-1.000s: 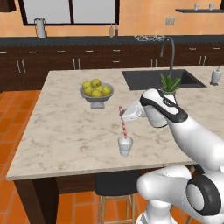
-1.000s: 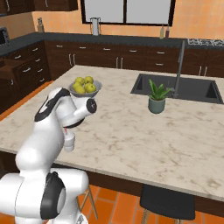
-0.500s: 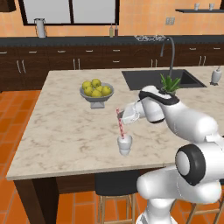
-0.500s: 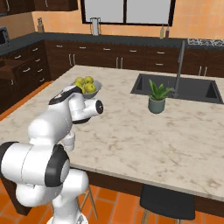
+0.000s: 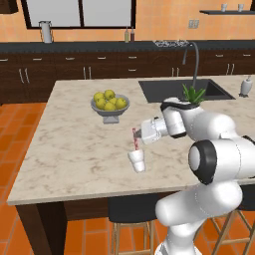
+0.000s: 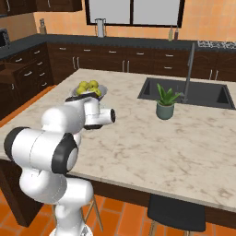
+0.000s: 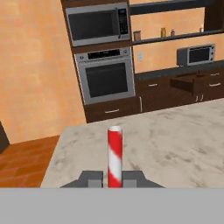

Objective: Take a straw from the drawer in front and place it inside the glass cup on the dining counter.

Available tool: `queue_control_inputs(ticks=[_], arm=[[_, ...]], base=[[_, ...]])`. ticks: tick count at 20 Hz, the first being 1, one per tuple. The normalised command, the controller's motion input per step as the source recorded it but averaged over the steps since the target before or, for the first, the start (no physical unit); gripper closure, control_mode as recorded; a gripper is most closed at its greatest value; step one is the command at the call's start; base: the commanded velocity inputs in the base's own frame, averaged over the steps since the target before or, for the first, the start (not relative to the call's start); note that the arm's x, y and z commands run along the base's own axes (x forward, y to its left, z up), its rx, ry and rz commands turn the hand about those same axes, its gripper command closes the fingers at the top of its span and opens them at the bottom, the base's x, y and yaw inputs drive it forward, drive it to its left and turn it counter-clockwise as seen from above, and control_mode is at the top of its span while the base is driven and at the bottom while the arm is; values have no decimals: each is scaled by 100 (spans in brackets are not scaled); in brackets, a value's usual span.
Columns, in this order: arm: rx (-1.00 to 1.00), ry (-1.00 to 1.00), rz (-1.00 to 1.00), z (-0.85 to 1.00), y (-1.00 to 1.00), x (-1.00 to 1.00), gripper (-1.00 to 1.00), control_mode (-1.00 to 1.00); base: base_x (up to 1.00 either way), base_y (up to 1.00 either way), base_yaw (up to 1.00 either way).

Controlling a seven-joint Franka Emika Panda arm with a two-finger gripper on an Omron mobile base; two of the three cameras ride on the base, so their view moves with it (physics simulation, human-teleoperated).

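Gripping straw (image 7: 114, 157), end effector (image 7: 113, 178) above glass cup (image 5: 137, 160); straw's lower end hidden.

Red-and-white striped straw (image 7: 114, 156), whitish glass cup (image 5: 137, 161), beige marbled dining counter (image 5: 74, 149), yellow-green fruit (image 5: 109, 98).

Glossy white rounded arm (image 5: 219, 129), dark joints.

Base views flank dining counter (image 5: 74, 149), hand view tilted, facing oven (image 7: 105, 78)
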Motion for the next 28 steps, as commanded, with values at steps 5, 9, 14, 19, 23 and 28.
queue_control_inputs(ticks=[5,9,14,19,23,28], arm=[[6,-5,6,0,0,-86,100,-100],[4,-3,5,-1,0,-53,100,-100],[0,-6,5,-6,0,-22,100,-100],[0,-15,4,-7,-3,0,-100,-100],[0,-18,5,0,-14,0,-100,-100],[0,-25,0,50,-33,-19,-100,-100]], base=[[0,0,0],[0,0,0],[0,0,0],[0,0,0],[0,0,0],[0,0,0]])
